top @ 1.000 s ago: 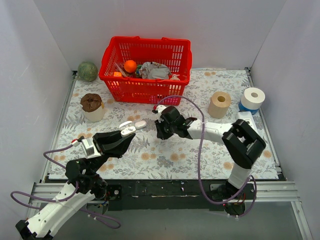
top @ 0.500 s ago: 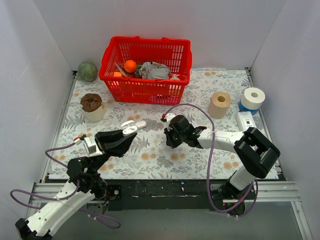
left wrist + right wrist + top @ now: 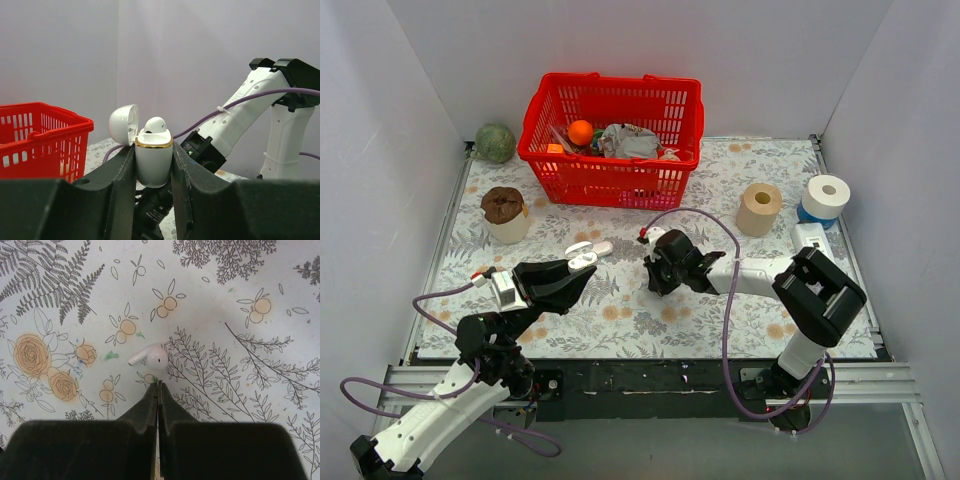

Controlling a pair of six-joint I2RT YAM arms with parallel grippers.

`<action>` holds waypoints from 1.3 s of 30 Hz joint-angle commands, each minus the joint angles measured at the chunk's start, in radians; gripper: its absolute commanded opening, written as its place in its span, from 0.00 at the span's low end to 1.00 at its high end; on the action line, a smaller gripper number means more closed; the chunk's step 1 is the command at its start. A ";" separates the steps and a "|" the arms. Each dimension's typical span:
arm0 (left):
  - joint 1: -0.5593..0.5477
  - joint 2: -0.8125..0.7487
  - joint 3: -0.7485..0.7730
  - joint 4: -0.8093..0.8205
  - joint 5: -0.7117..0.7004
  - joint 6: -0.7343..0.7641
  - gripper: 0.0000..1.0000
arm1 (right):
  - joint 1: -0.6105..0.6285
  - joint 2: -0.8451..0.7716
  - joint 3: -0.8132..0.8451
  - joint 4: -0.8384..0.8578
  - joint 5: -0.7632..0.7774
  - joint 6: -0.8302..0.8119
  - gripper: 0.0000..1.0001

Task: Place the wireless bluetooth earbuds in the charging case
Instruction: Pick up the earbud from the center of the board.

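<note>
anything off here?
One earbud lies loose on the floral mat just beyond the right gripper, whose jaws are shut on nothing. The other earbud sits in the open charging case held by the left gripper.

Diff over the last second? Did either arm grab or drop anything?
The right gripper moved toward the near edge and slightly right. It is shut and empty, tips just short of the loose earbud on the mat. No grab or release seen. Unchanged: the left gripper clamped on the open charging case with its seated earbud, and the red basket.
</note>
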State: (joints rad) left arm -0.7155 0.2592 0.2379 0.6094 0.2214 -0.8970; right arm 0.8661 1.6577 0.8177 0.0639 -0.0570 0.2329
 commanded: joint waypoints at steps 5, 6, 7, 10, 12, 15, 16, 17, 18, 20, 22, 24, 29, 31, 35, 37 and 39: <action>0.005 0.005 0.014 0.003 0.003 -0.002 0.00 | 0.005 0.060 0.058 0.011 0.002 -0.021 0.01; 0.004 0.008 0.012 0.004 0.003 -0.002 0.00 | 0.005 0.069 0.063 0.008 0.006 -0.024 0.01; 0.004 0.008 0.012 0.004 0.003 -0.002 0.00 | 0.005 0.073 0.070 0.005 0.009 -0.026 0.01; 0.004 0.005 0.011 0.003 0.004 -0.003 0.00 | 0.005 0.082 0.084 -0.006 0.026 -0.032 0.01; 0.005 0.002 0.009 0.001 0.001 -0.002 0.00 | 0.004 0.088 0.090 -0.016 0.045 -0.040 0.01; 0.005 -0.005 0.005 -0.002 -0.001 -0.002 0.00 | -0.002 0.093 0.101 -0.019 0.051 -0.049 0.01; 0.004 -0.008 0.006 -0.003 -0.002 -0.002 0.00 | -0.004 0.094 0.104 -0.019 0.049 -0.050 0.01; 0.004 -0.006 0.003 -0.005 -0.002 -0.002 0.00 | -0.007 0.096 0.110 -0.021 0.051 -0.052 0.01; 0.004 -0.009 0.005 -0.007 -0.004 -0.002 0.00 | -0.009 0.100 0.113 -0.022 0.049 -0.053 0.01; 0.004 -0.009 0.005 -0.010 -0.004 -0.002 0.00 | -0.012 0.105 0.127 -0.022 0.049 -0.053 0.01; 0.004 -0.011 0.005 -0.011 -0.005 -0.002 0.00 | -0.012 0.113 0.136 -0.033 0.049 -0.056 0.01; 0.004 -0.014 0.008 -0.022 -0.005 0.000 0.00 | -0.012 0.097 0.141 -0.044 0.087 -0.049 0.01; 0.005 -0.029 0.011 -0.039 -0.014 0.006 0.00 | -0.012 0.025 0.150 -0.105 0.163 -0.024 0.41; 0.004 -0.028 0.009 -0.036 -0.016 0.004 0.00 | -0.010 0.007 0.178 -0.125 0.163 -0.029 0.47; 0.004 -0.023 0.012 -0.031 -0.013 0.004 0.00 | 0.011 0.017 0.260 -0.206 0.129 -0.092 0.55; 0.004 -0.026 0.012 -0.030 -0.011 0.004 0.00 | 0.028 0.042 0.302 -0.234 0.126 -0.136 0.56; 0.004 -0.029 0.012 -0.031 -0.013 0.003 0.00 | 0.034 0.075 0.322 -0.268 0.109 -0.164 0.56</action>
State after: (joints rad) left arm -0.7155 0.2382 0.2379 0.5793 0.2192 -0.8970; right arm 0.8738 1.7046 1.0580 -0.1268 0.0692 0.1509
